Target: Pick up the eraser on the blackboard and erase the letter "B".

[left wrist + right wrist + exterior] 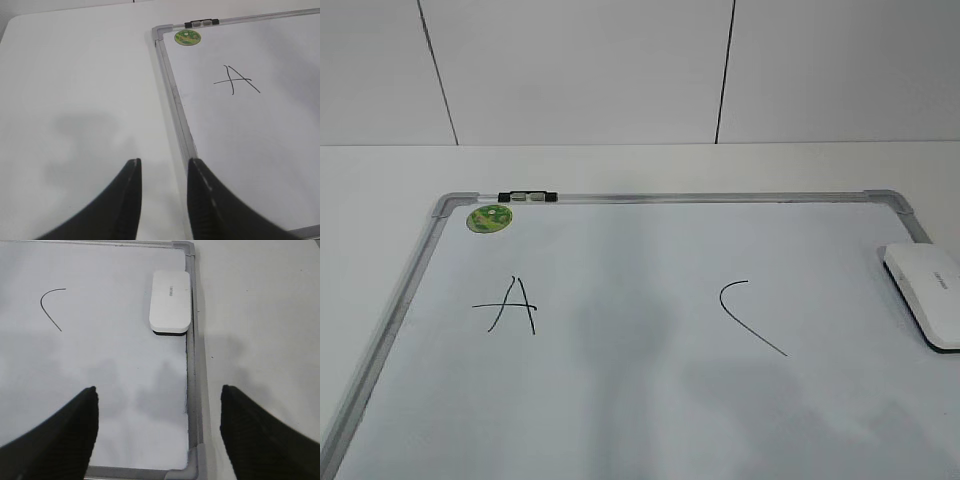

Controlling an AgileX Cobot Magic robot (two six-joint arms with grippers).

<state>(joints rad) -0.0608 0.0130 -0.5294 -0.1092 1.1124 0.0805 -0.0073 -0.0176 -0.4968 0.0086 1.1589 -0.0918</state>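
Note:
The blackboard (650, 400) is a white dry-erase board with a silver frame, lying flat on the table. It carries a black "A" (510, 305) at the left and an open curved "C" (748, 315) right of centre. No letter "B" shows; the board between them is bare. The eraser (925, 292), a white block with a dark base, lies by the board's right frame, also in the right wrist view (170, 301). My right gripper (159, 397) is open and empty, above the board's near right corner. My left gripper (164, 167) is open and empty over the left frame (181, 117).
A round green sticker (489, 218) and a black-and-silver clip (528, 197) sit at the board's far left corner. White table (75, 100) surrounds the board. A white panelled wall (580, 70) stands behind.

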